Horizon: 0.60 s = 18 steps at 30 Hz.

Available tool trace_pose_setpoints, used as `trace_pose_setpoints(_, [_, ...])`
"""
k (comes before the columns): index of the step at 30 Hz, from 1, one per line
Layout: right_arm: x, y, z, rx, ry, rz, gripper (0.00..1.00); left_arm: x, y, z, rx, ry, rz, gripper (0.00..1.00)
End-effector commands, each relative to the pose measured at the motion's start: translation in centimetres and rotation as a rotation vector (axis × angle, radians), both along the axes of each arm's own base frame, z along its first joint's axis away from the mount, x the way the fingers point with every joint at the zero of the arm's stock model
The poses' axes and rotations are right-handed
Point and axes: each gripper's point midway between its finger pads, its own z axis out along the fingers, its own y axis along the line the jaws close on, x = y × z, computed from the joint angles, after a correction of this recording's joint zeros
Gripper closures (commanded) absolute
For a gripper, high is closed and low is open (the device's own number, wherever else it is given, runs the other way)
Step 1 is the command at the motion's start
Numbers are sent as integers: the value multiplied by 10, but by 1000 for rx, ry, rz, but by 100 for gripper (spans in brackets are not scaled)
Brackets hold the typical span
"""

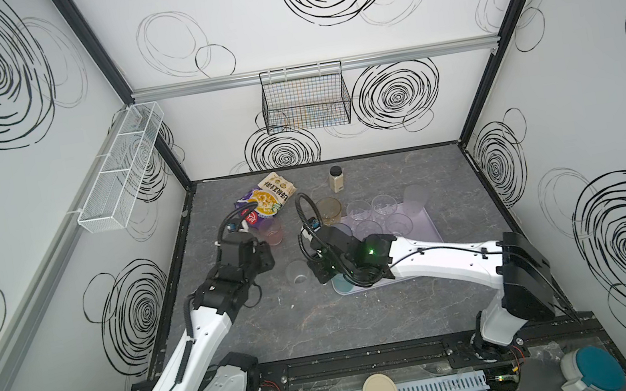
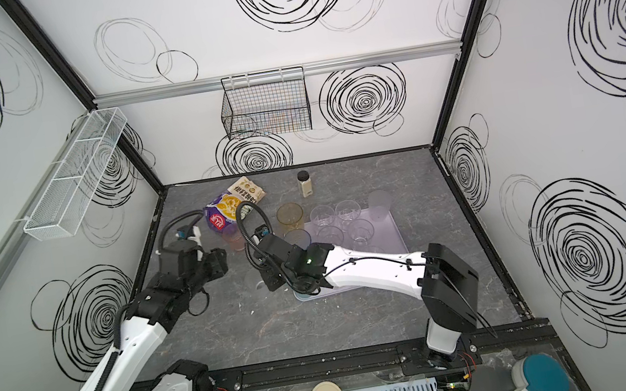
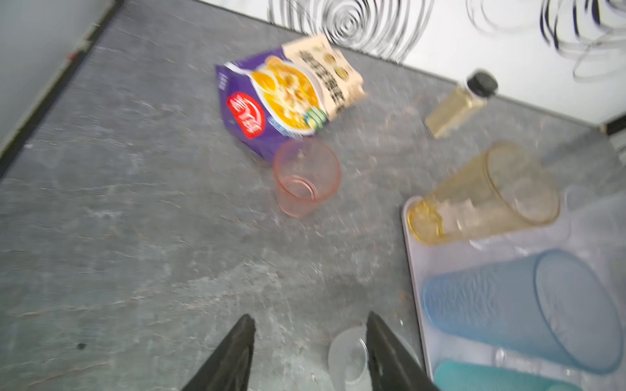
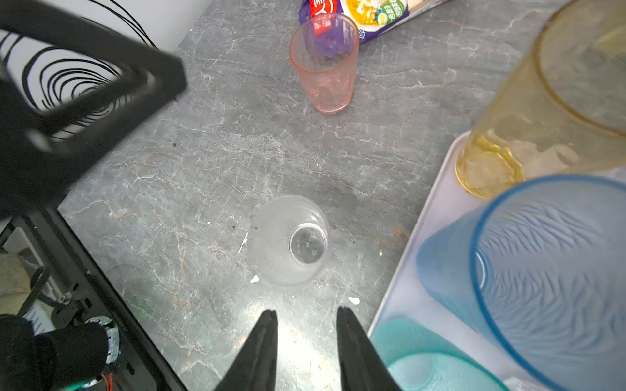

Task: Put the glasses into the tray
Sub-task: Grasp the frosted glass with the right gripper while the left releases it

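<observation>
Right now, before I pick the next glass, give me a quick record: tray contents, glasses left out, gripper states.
On tray: amber glass, blue glass, teal glass, clear glasses
Off tray: pink glass beside the snack bag; short clear glass on the table between the arms
Left gripper: open, empty
Right gripper: open, empty

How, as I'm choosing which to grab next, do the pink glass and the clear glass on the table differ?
Colour: the pink glass is rose-tinted, the clear glass colourless. Place: the pink glass stands by the snack bag; the clear glass stands alone, nearer the tray, just ahead of the right gripper. Both are upright, mouth up, outside the tray, unheld.
</observation>
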Motion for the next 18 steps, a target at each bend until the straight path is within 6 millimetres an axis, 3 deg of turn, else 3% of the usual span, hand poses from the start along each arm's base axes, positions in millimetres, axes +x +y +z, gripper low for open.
trace_pose_setpoints(1, [12,3,-15,-124,-25,10,64,2,25,22,-12,-70,30,39])
trace_pose_setpoints(8, [25,16,-60,-351,28,48,59,-7,33,15,-15,-115,81,30])
trace_pose_setpoints(18, [34,15,-90,-405,56,43,59,-9,33,15,4,-126,72,28])
